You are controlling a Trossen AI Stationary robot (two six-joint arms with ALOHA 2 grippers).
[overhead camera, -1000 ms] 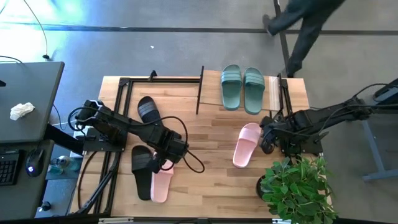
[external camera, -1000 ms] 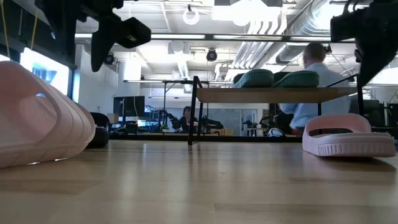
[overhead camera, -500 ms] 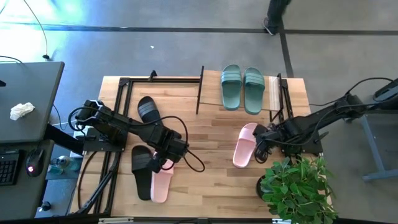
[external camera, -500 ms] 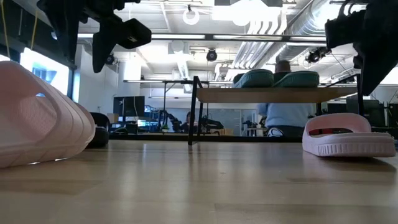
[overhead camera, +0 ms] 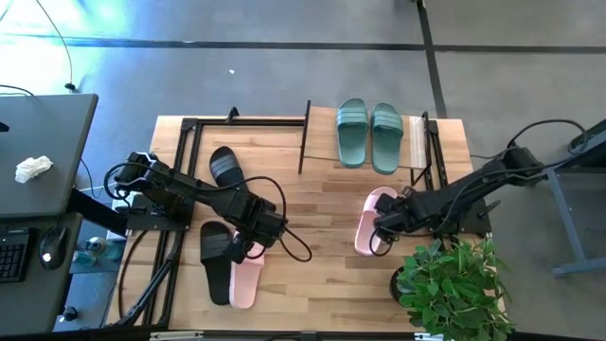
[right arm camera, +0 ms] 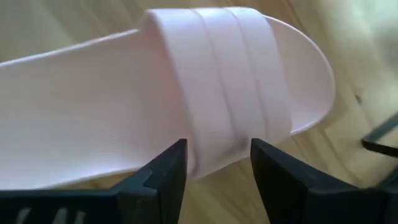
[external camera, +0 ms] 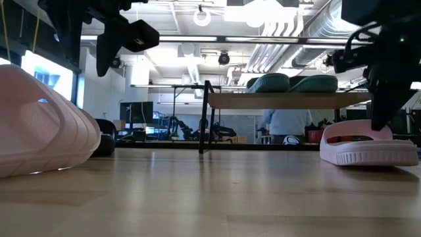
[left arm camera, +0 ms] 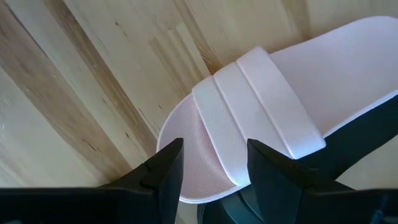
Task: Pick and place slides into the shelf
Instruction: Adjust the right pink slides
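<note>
The near pink slide [overhead camera: 244, 278] lies at the table's front, beside a black slide [overhead camera: 216, 258]. The left gripper [overhead camera: 254, 248] hangs over its strap, fingers parted with the strap between them in the left wrist view; whether it is touched cannot be told. A shut here could catch the neighbouring black slide, which lies just beside and seems to overlap in that view.

Farther right, the right gripper [overhead camera: 382, 225] is set over the second pink slide [overhead camera: 372, 220], fingers spread and straddling the strap [right arm camera: 230, 81] in the right wrist view, nothing gripped yet. The strap is wide and soft. If only its edge is pinched, the slide would likely tilt or slip out during the lift. A descent too low could press the sole into the butcher-block table [overhead camera: 322, 237] and skid it.

A potted plant [overhead camera: 453, 284] stands near the right arm's elbow, so leaves could be brushed on a swing. The second black slide [overhead camera: 225, 168] lies near the left rear.

At the back the shelf [overhead camera: 415, 142] holds the sage-green pair [overhead camera: 368, 134] on its top board. Free room there looks tight, so a carried pink slide could bump the green pair or clip a black post [overhead camera: 304, 138]. The lower level cannot be judged from above.
</note>
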